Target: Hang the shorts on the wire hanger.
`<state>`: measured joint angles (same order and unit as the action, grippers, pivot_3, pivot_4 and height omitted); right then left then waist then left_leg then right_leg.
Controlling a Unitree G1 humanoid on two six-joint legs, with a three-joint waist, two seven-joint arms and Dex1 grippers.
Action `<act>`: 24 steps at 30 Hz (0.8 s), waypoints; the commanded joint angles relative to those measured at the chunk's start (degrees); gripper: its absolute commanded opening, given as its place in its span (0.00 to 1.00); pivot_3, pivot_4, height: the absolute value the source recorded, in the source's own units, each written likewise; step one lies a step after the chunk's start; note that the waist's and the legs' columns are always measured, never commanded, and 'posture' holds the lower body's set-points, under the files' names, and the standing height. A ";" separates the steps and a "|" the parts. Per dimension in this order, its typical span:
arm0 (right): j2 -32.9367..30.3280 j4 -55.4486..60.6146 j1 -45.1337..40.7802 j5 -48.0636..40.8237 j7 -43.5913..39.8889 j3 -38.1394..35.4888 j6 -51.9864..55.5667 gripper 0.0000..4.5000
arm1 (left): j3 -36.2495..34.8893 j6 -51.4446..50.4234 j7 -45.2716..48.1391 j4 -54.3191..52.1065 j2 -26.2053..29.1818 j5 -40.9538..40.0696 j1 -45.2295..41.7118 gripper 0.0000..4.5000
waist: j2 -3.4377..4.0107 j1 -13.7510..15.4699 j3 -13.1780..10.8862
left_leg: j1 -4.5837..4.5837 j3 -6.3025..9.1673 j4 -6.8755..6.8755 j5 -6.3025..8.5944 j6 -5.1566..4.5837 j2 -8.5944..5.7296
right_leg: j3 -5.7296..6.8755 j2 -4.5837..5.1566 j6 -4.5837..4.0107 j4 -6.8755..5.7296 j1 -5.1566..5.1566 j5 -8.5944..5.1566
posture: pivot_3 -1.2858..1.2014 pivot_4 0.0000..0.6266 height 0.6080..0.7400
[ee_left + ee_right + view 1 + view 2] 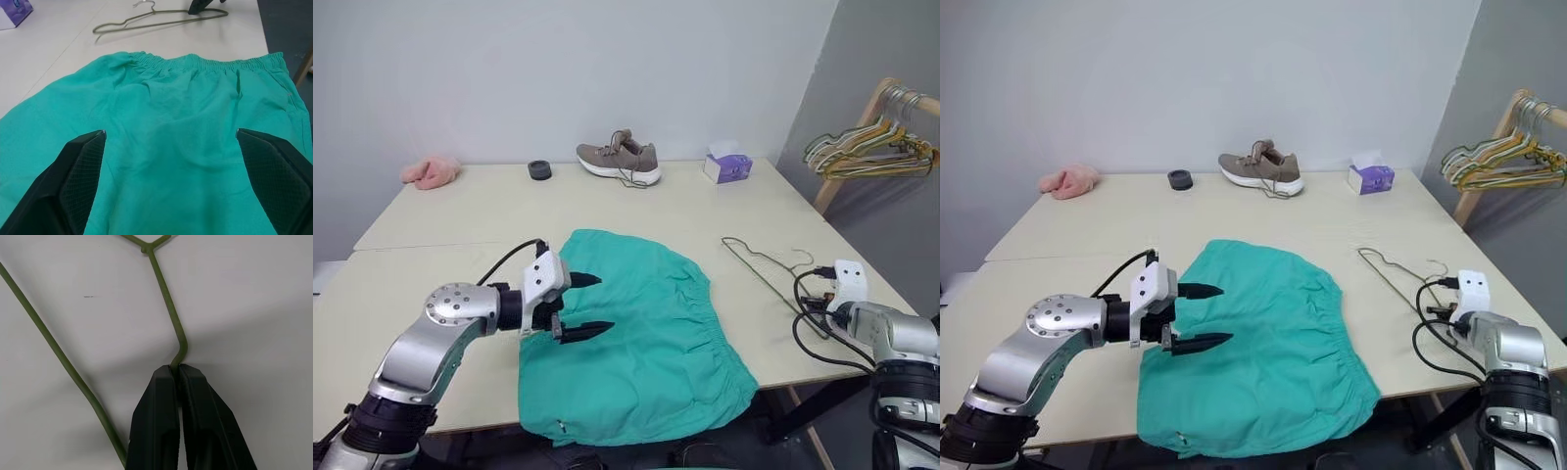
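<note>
The teal-green shorts (641, 338) lie flat on the table (460, 215), their gathered waistband toward the right and one leg hem at the front edge. My left gripper (604, 304) hovers just over the shorts' left part, open, with only cloth showing between its fingers (80, 171). The thin olive wire hanger (766, 266) lies flat on the table to the right of the shorts. At the hanger's near end, my right gripper (178, 369) is shut on the hanger's wire (166, 298), at one corner.
A brown shoe (620, 157), a small black round thing (539, 169), a pink fluffy cloth (431, 172) and a purple tissue box (728, 166) stand along the table's far side. A wooden rack with pastel hangers (871, 147) is off the right edge.
</note>
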<state>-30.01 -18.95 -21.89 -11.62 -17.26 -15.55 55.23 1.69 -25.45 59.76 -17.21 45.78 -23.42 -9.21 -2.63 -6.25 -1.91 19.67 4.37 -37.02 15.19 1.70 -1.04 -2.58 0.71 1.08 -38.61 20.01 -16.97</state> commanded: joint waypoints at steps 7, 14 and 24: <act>-0.45 -6.06 -6.69 2.51 -2.15 4.48 -7.98 0.00 | -4.96 0.26 -4.73 2.94 -0.37 0.70 0.22 1.00 | 0.24 -0.16 -0.21 | 0.01 -0.14 0.02 0.00 0.00 -0.03 | -0.14 0.03 0.09 0.03 0.04 0.06 | 0.49 0.00 1.00; -1.25 -1.82 -8.72 3.91 -6.53 8.90 -14.41 0.00 | -7.56 -0.25 -8.05 6.55 -1.03 0.89 -0.58 1.00 | 1.26 0.03 -0.89 | 0.28 -0.10 0.17 0.01 0.00 -0.14 | -0.12 0.12 0.45 -0.05 0.38 0.26 | 0.50 0.00 1.00; -2.62 11.38 -6.92 5.96 -13.41 16.30 -19.76 0.00 | -10.94 -2.28 -11.56 10.85 -0.37 0.80 -2.39 1.00 | 1.52 0.75 -1.04 | 1.22 -0.06 0.11 0.01 0.01 -0.23 | -0.06 0.27 0.45 -0.30 1.37 0.26 | 0.49 0.00 1.00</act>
<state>-31.82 -11.32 -28.45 -5.72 -29.80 0.83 36.54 -7.07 -27.49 48.83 -5.95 44.79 -22.26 -9.94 -1.11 -5.50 -2.95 20.89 4.31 -36.91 15.20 1.71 -1.29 -2.63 1.01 1.53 -38.91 21.38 -16.71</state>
